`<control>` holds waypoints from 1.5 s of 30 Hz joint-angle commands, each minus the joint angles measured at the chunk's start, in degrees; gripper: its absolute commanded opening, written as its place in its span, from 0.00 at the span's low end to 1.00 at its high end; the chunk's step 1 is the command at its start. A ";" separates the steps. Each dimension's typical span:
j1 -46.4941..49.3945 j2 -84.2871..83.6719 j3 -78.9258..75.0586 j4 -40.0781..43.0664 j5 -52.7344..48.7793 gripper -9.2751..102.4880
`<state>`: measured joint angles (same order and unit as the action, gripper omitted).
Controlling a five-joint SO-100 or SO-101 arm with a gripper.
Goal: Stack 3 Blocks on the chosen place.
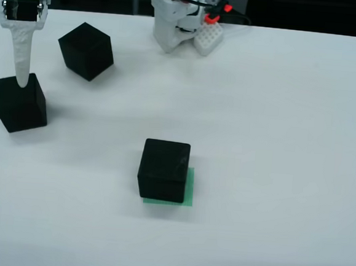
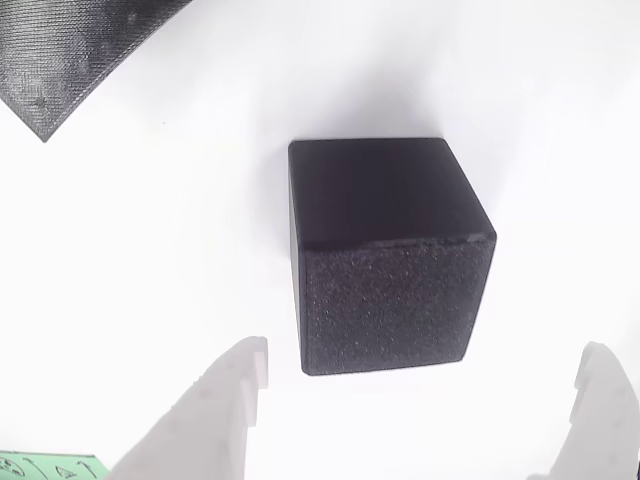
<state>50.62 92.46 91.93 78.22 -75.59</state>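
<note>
I'm looking across the white table (image 1: 275, 147) from the front view, and one black cube (image 1: 163, 169) sits on the green square (image 1: 189, 189), shifted a little left so a strip of green shows along its right side and front edge. Nothing is on top of it. Two more cubes are off to the left in this view: one (image 1: 86, 50) further back, turned corner-on, and one (image 1: 20, 103) nearer the left edge.

My gripper (image 1: 20, 79) hangs right over that left-edge cube, its white finger (image 1: 21, 53) pointing straight down with the tip at the cube's top face. From this angle I can't tell whether it touches.

Switching to the view that rides on the gripper: the cube (image 2: 385, 255) sits below me, between the two white fingertips, one (image 2: 225, 395) at lower left, the other (image 2: 600, 400) at lower right. The jaws are spread wide, wider than the cube, with white table visible on both sides of it. Nothing is in the grip. A corner of another black cube (image 2: 70, 50) shows at upper left of this view, well apart from the one under me.

The arm's white base (image 1: 174, 22) stands at the back of the table.
</note>
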 commanded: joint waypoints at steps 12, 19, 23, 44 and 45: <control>1.49 -9.58 -6.77 -1.85 -3.87 0.43; 2.37 -13.71 -8.09 -5.01 -3.87 0.43; 2.11 -15.91 -8.79 -5.27 -3.87 0.43; 0.35 -17.67 -8.96 -6.24 -3.78 0.26; -0.09 -16.08 -7.82 -6.24 -3.78 0.25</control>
<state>51.94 72.69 82.53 72.42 -79.10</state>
